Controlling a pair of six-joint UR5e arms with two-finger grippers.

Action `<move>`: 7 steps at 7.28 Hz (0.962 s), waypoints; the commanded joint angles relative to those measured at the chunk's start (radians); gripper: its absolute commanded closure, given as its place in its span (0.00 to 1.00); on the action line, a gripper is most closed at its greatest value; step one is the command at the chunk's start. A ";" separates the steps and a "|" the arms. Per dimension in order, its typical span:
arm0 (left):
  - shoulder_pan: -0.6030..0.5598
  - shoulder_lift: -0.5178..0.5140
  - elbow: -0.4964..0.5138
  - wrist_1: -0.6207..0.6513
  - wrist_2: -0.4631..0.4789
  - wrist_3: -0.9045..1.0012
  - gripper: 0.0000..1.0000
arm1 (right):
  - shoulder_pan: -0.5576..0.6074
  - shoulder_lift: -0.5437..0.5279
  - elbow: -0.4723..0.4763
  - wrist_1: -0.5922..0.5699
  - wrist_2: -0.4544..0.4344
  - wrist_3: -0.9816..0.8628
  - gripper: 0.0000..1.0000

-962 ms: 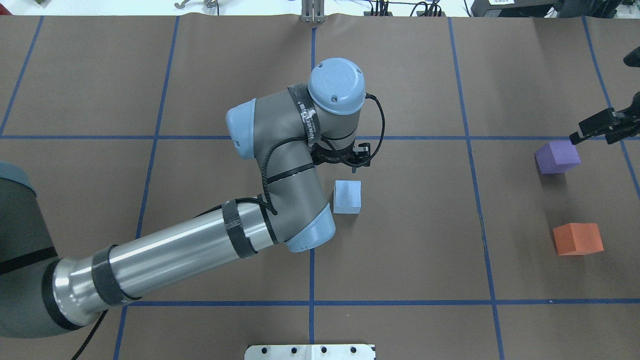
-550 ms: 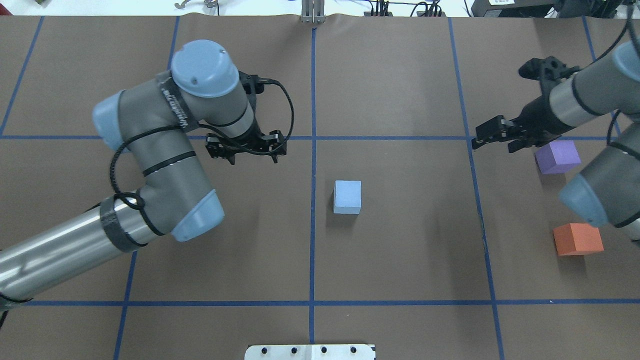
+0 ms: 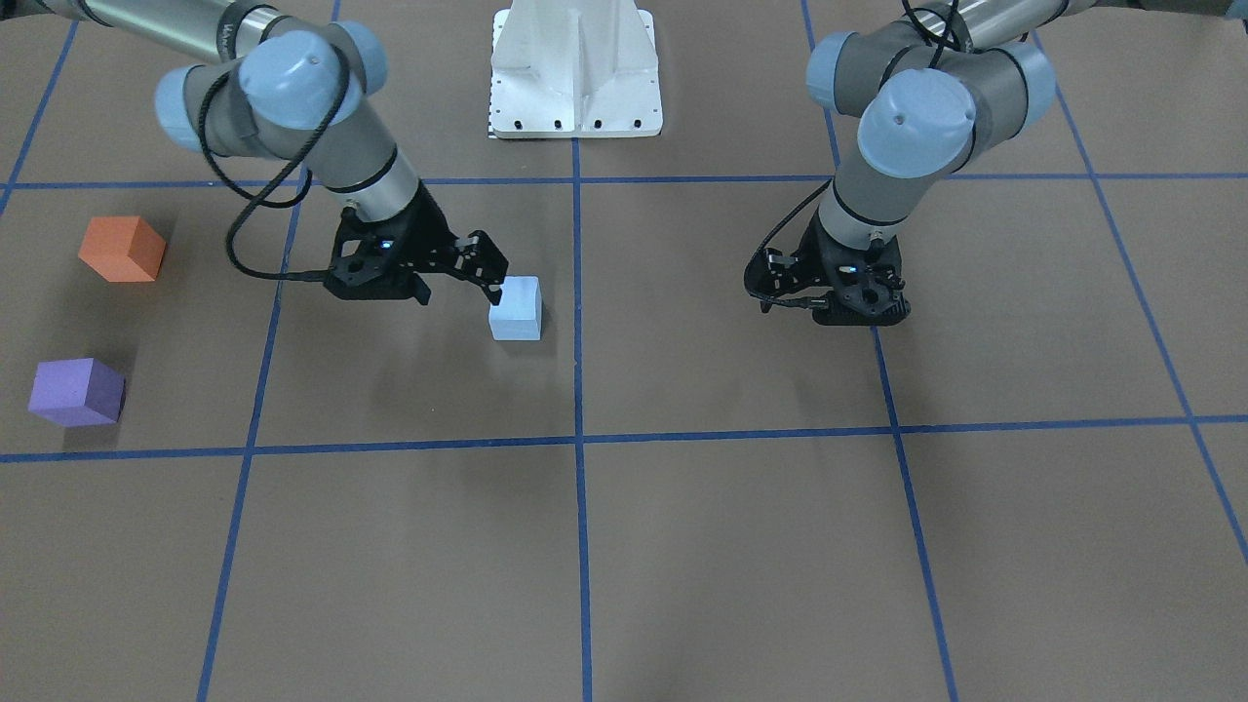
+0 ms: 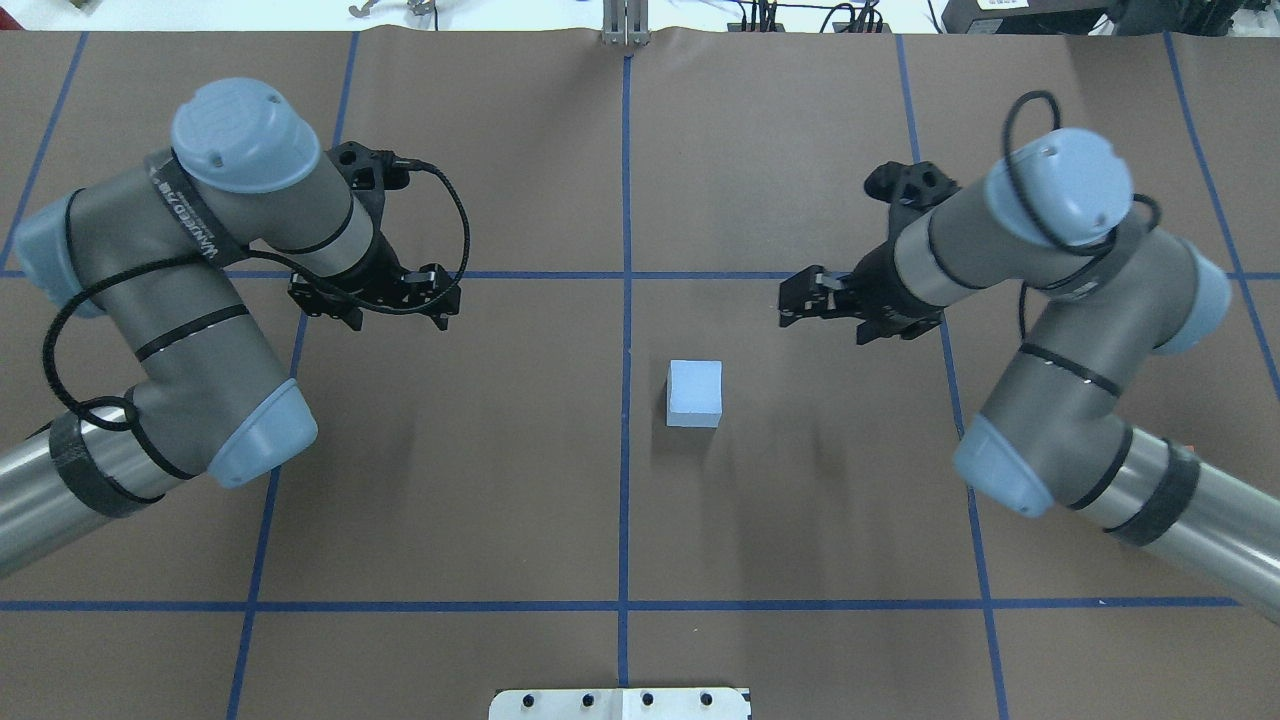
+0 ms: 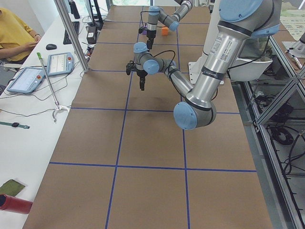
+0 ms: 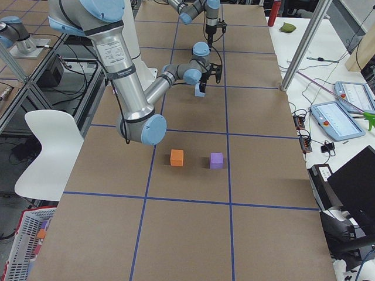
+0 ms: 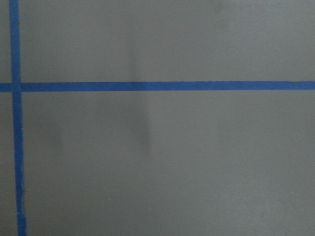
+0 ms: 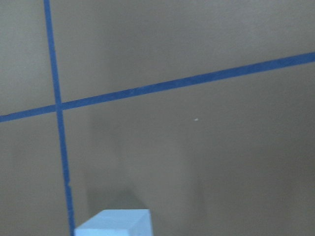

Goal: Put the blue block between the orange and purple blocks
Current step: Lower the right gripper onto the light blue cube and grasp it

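Overhead exterior: blue block [image 4: 694, 393] mid-table, free-standing. Right gripper [image 4: 790, 305] near it, jaws apart, empty; left gripper [image 4: 375, 303] likewise. Block prob. light foam, slightly soft; pinch opp. flat sides.

In the front-facing view, pale blue block [image 3: 515, 308] flat and upright near the centre of the brown tabletop [image 3: 741, 546], orange block [image 3: 121, 249] well apart at its 9 o'clock, purple block [image 3: 76, 392] at the orange one's 6 o'clock, near but not touching.
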 commanded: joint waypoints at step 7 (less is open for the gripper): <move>-0.001 0.010 -0.012 -0.001 -0.001 -0.004 0.00 | -0.103 0.080 -0.136 -0.051 -0.102 -0.102 0.01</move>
